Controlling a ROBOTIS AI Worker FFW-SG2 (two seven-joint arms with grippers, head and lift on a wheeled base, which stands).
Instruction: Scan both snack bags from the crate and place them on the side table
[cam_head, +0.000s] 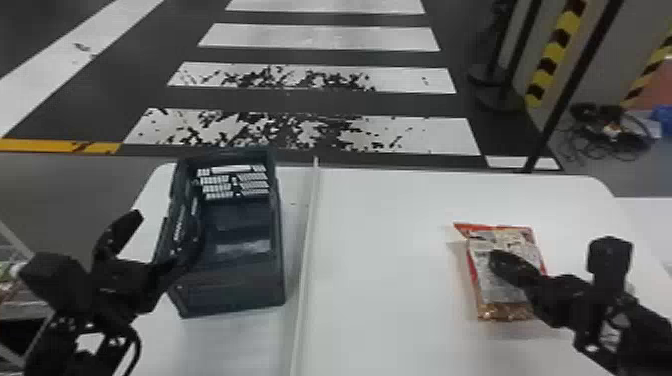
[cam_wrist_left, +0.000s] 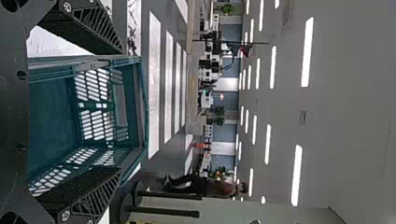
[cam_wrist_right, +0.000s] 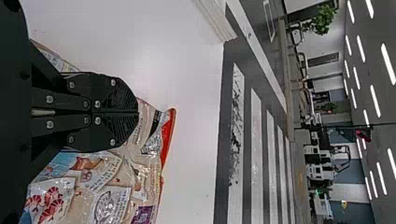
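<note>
Over snack bag (cam_head: 495, 296), right fingers (cam_head: 512, 266) together

The jaws of the right gripper (cam_head: 495, 260) hide part of the snack bag (cam_head: 500, 297).

A large indoor test hall or workshop is suggested: white crosswalk stripes (cam_head: 320, 37) are painted across the dark floor (cam_head: 300, 56), yellow-and-black bands (cam_head: 557, 42) and tangled cables (cam_head: 612, 132) are seen at right, and the ceiling is lined with strip lights (cam_wrist_left: 307, 52).
</note>
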